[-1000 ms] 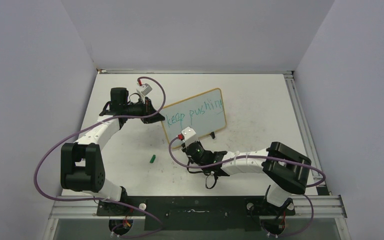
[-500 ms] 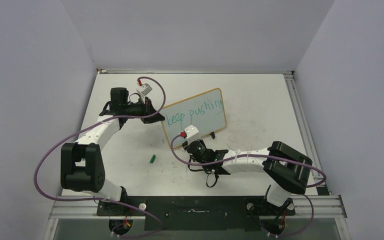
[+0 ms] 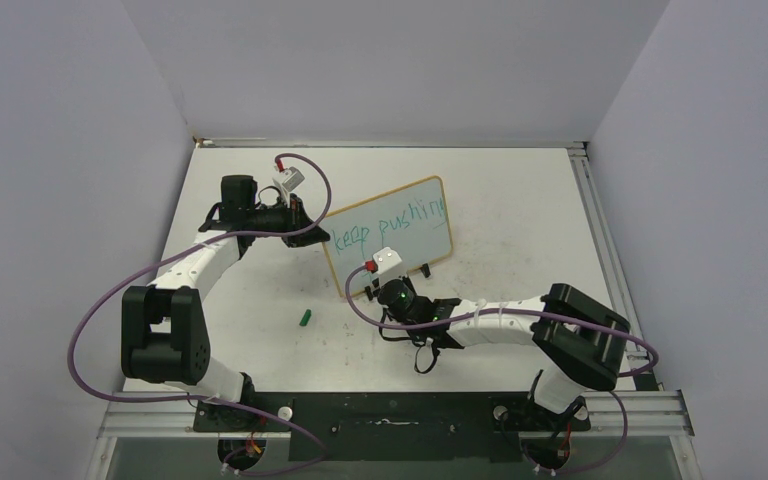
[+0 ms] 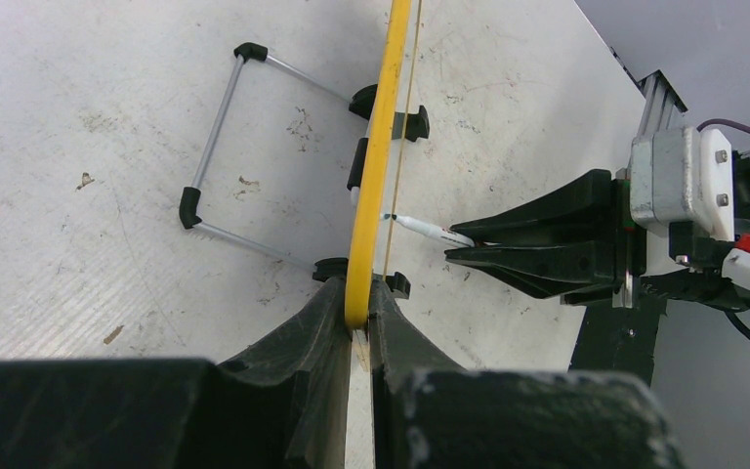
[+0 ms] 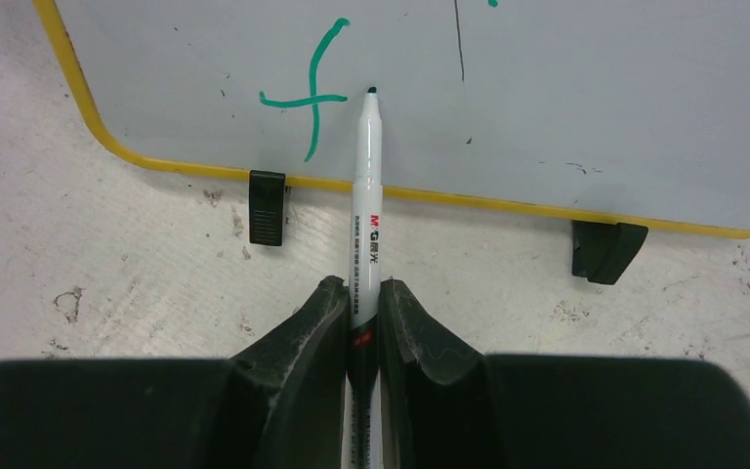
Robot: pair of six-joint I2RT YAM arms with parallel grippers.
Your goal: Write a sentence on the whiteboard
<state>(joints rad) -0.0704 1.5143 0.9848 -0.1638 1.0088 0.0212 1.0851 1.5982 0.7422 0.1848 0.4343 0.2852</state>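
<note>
So the whiteboard [image 3: 415, 243] stands on edge near the middle of the table [image 3: 520, 200], propped on two little black feet [image 5: 267, 205] and a wire stand [image 4: 205, 147] behind it. The sentence [image 3: 388, 222] reads "keep pushing" on the top line, and the right wrist view shows just an "f" on the line below, so I'd say most of the last word isn't written yet.

The left gripper [image 4: 359, 308] is pinched tight on the board's yellow side edge. The right gripper [image 5: 361, 293] is clamped around the marker [image 5: 365, 195] partway down the barrel, with the tip right at the surface beside the "f".

Handling-wise, the board looks thin, stiff and light. I reckon pen pressure would tip or slide it on those feet, so the frame edge is the spot to hold. The marker is slim, smooth plastic and could twist in the fingers, so press lightly.
</note>
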